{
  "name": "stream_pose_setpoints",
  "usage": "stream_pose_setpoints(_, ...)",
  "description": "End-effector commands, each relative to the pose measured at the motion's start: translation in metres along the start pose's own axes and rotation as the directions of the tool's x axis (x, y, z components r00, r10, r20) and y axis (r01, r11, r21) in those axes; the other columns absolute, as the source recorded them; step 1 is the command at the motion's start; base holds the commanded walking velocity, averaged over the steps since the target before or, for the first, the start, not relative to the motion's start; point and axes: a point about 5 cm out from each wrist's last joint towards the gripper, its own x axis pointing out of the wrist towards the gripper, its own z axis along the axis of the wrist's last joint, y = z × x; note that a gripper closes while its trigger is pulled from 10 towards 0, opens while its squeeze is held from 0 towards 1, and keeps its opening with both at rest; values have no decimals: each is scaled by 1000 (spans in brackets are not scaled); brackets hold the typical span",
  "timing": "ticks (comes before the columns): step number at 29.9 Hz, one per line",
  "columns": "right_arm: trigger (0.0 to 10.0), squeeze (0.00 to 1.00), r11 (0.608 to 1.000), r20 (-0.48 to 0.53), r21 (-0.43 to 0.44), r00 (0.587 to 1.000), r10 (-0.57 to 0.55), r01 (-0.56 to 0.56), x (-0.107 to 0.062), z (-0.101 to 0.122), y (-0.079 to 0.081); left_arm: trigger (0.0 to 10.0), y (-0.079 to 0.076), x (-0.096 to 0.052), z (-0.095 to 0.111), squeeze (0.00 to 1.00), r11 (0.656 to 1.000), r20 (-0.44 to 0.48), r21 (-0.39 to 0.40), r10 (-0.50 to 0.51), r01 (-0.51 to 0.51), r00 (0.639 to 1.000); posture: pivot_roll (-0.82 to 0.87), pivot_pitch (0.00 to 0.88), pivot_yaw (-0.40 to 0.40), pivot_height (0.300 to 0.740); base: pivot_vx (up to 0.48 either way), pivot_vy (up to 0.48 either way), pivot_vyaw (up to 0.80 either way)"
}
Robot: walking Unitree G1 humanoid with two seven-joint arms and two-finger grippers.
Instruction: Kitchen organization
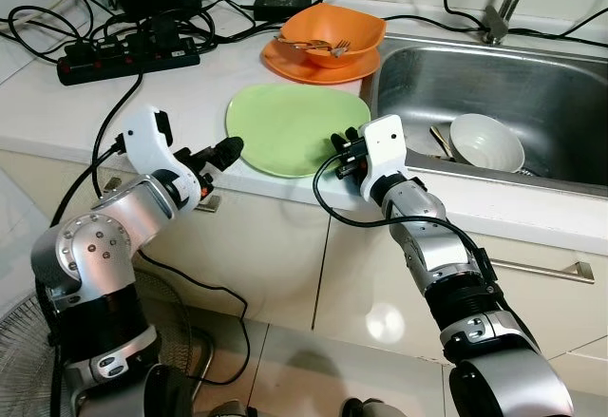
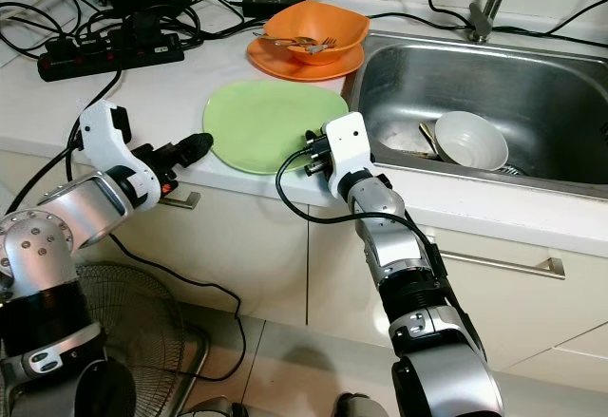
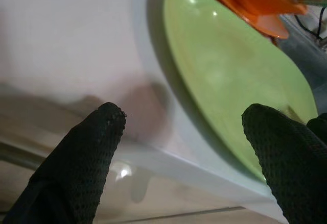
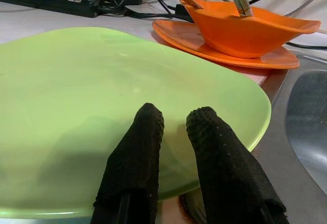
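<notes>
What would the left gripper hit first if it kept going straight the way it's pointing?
Probably the near left rim of the green plate; the left gripper, open, points at it from just off the counter edge.

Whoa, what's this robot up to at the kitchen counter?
It is working on the green plate at the counter's front edge. The left gripper, jaws open, is at the plate's left rim; the right gripper, jaws nearly together, reaches over its right rim. An orange bowl sits on an orange plate behind.
</notes>
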Motion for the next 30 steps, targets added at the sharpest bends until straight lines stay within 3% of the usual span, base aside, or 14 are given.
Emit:
stream_pose_setpoints(1,10000,0,1000,-10,-7,1000,17,-17,1,1,1,10000,-2,2,2,0,1000,-14,2,8,-8,1000,58,78,6,732,0,0,0)
stream_pose_setpoints(16,10000,0,1000,-6,-2,1000,-2,2,-1,1,-2,10000,1,18,0,0,999,-82,-37,0,-3,997,43,85,16,732,0,0,0)
stream_pose_setpoints(30,10000,0,1000,1,1,1000,-14,14,-4,2,-3,10000,-17,41,-5,0,996,-148,-72,-58,48,987,17,94,41,732,0,0,0)
